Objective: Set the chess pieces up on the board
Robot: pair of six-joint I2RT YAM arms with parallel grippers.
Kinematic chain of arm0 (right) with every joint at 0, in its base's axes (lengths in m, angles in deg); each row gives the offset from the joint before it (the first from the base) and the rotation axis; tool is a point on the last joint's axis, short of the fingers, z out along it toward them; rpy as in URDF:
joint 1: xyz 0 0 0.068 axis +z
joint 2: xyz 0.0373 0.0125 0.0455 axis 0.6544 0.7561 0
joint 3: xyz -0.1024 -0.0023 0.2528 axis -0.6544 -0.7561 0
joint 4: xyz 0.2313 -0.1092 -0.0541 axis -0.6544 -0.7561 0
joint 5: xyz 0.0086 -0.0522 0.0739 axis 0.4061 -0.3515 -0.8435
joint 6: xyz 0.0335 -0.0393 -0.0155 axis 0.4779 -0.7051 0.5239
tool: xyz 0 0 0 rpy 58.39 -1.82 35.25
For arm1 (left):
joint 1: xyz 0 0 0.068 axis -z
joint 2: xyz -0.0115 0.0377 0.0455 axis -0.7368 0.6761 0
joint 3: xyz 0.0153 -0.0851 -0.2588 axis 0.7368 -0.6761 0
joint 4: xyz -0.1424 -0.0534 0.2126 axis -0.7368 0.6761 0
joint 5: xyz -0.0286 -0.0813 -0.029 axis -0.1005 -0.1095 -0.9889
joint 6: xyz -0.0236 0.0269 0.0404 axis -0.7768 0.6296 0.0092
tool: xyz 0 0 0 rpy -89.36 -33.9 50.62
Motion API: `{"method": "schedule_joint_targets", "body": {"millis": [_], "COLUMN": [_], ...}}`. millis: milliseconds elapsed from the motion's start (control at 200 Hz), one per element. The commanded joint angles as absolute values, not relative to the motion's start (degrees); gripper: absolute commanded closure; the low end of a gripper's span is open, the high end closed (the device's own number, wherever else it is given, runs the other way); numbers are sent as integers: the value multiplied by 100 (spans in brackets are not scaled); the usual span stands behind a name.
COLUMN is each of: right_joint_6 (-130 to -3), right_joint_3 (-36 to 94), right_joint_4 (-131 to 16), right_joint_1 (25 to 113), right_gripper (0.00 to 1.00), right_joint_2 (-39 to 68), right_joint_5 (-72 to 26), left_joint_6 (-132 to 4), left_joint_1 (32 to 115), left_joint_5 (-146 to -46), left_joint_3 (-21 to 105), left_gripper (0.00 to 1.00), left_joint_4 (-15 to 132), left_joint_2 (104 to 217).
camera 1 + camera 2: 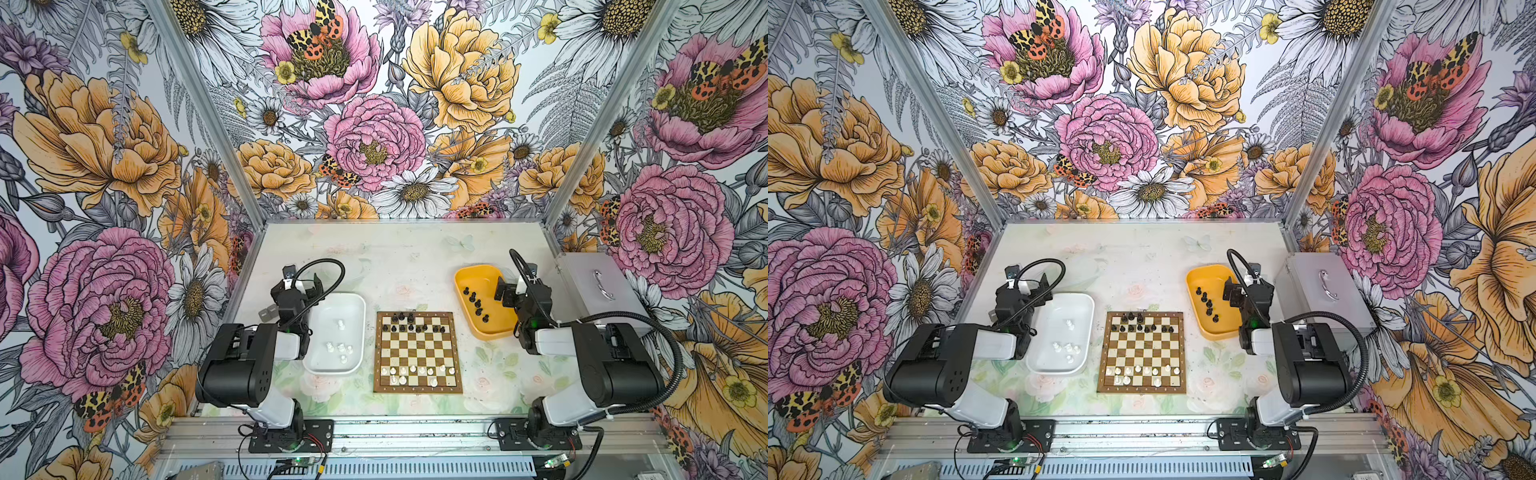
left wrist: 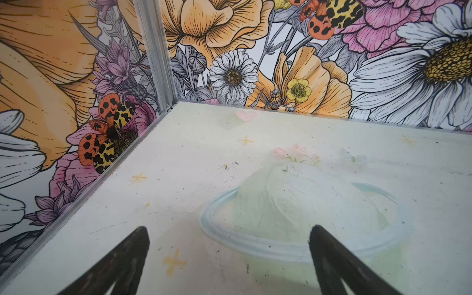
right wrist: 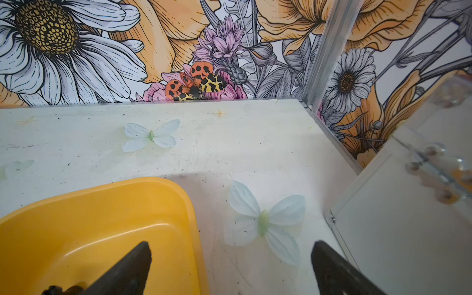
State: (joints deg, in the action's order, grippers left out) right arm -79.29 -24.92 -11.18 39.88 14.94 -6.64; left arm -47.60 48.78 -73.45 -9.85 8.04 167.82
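Note:
The board (image 1: 417, 349) (image 1: 1142, 353) lies at the table's middle in both top views. Black chess pieces (image 1: 411, 324) stand on its two far rows and white ones (image 1: 415, 372) on its two near rows. More white pieces (image 1: 340, 347) lie in a white tray (image 1: 332, 297); more black ones (image 1: 476, 301) lie in a yellow tray (image 1: 473, 270) (image 3: 102, 224). My left gripper (image 1: 307, 286) (image 2: 229, 228) hangs open and empty by the white tray's far left corner. My right gripper (image 1: 505, 293) (image 3: 231, 243) hangs open and empty over the yellow tray's right rim.
A silver metal case (image 1: 598, 286) (image 3: 408, 229) with a handle stands against the right wall, close to my right arm. Floral walls enclose the table on three sides. A small grey object (image 1: 268, 312) lies left of the white tray.

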Motion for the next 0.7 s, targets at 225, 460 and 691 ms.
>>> {"method": "schedule_joint_targets", "body": {"millis": [225, 460, 691], "right_joint_6": [-7949, -7941, -7949], "right_joint_3": [-2436, -2434, -2430], "right_joint_4": [-969, -969, -969], "right_joint_1": [3969, 3965, 3967], "right_gripper": [0, 0, 0], "right_joint_2": [1461, 1463, 1468], "right_joint_5": [-727, -722, -724], "left_joint_6": [-4769, -4772, -4761], "left_joint_1": [4847, 4860, 4876], "left_joint_5": [-7366, -7340, -7320], "left_joint_3": [-885, -879, -885], "left_gripper": [1, 1, 1], "left_joint_4": [819, 818, 809], "left_joint_2": [16743, 16743, 16749]}}
